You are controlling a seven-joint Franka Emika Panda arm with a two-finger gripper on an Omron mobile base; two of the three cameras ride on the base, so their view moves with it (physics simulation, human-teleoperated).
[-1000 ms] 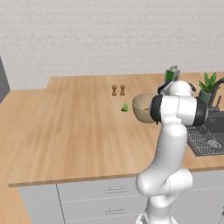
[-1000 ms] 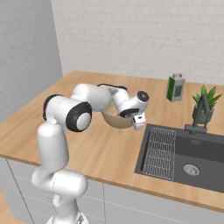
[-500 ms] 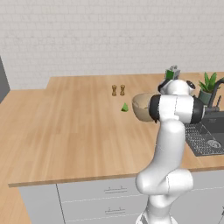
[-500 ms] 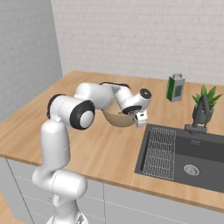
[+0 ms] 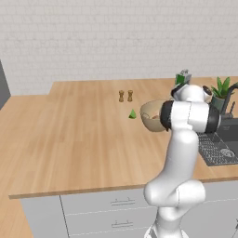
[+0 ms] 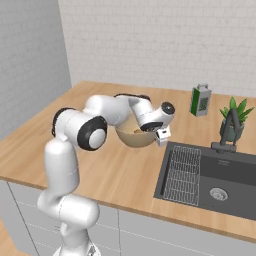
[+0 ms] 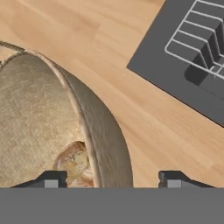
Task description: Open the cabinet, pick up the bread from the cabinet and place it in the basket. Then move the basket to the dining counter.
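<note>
The tan woven basket (image 5: 151, 116) (image 6: 131, 138) (image 7: 39, 109) rests on the light wood dining counter (image 5: 69, 139) (image 6: 115, 170) (image 7: 131, 65), just left of the sink. The golden-brown bread (image 7: 73, 161) lies inside it, close to the near wall. My gripper (image 6: 161, 137) (image 7: 113, 178) is open and straddles the basket's rim on the sink side. One fingertip (image 7: 56, 177) is inside the basket and the other is outside, both clear of the rim. In the left base view my own arm hides the hand. The cabinet is out of view.
A dark sink (image 6: 210, 175) with a wire rack lies right beside the basket. Behind it are a faucet, a potted plant (image 6: 234, 117) and a green carton (image 6: 201, 100). Two small shakers (image 5: 125, 95) and a little green object (image 5: 133, 114) stand left of the basket.
The jaws were shut on the basket's rim and have now spread wide, letting it go. The arm and basket have barely moved.
</note>
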